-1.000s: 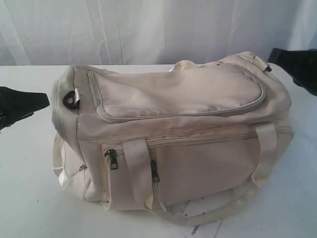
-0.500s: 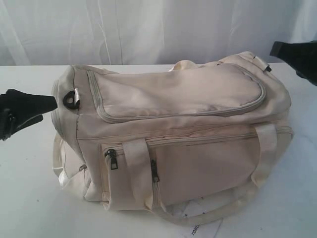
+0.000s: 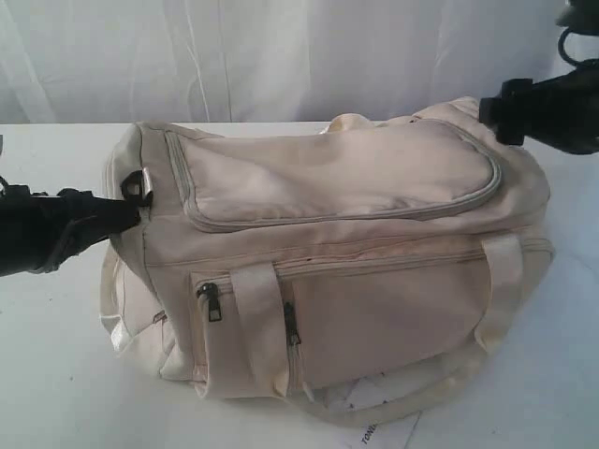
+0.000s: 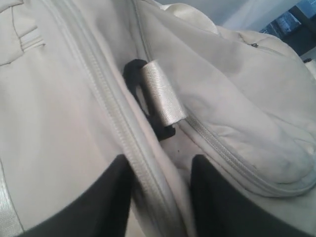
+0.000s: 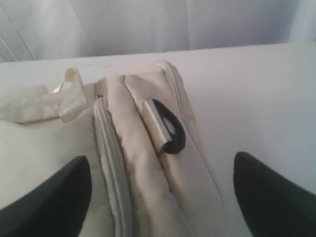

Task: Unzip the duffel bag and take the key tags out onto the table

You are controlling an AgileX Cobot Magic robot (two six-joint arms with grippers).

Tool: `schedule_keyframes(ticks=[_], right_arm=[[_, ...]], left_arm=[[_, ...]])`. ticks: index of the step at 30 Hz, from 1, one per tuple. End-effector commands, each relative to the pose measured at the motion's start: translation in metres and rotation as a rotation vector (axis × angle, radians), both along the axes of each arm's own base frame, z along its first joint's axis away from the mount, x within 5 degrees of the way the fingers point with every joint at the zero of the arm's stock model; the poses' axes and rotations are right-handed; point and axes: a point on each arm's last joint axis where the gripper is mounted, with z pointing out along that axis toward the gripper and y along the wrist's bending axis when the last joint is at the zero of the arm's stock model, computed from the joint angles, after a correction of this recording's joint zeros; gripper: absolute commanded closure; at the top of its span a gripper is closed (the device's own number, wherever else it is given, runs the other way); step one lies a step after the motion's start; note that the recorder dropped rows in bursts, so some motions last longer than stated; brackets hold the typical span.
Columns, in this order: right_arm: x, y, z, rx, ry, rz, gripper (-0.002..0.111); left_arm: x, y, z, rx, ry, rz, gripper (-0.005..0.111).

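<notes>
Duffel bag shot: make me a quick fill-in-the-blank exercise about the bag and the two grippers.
1. The duffel bag lies on a white ____.
2. Its front shows ____ dark zip pulls.
3. The right gripper hovers at one end of the bag with its jaws wide ____.
4. The left gripper is at the other end, beside a dark ____ held in a webbing loop.
Missing words: table; two; open; ring.

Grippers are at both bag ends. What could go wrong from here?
The left gripper straddles a zipper seam beside the webbing loop, no pull tab in sight: closing may pinch only fabric. The right gripper is open, holding nothing, so a tug could drag the duffel bag across the table.
</notes>
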Motion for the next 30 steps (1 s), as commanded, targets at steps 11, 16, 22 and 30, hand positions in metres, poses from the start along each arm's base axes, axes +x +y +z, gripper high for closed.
schedule_keyframes(ticks=[11, 16, 22, 30], right_arm=[[0.023, 0.004, -0.060, -0.076, 0.207, 0.009, 0.083], [0.006, 0.000, -0.047, -0.206, 0.254, 0.094, 0.108], [-0.026, -0.009, -0.024, -0.255, 0.359, 0.112, 0.108], [-0.063, -0.006, -0.008, -0.144, 0.511, 0.170, 0.108]], left_arm=[[0.004, 0.002, 0.000, 0.097, -0.047, 0.002, 0.107], [0.005, 0.016, -0.005, 0.252, -0.004, 0.114, 0.107], [-0.009, 0.034, 0.019, 0.408, -0.075, 0.249, 0.107], [-0.042, 0.043, 0.059, 0.397, -0.196, 0.345, 0.107]])
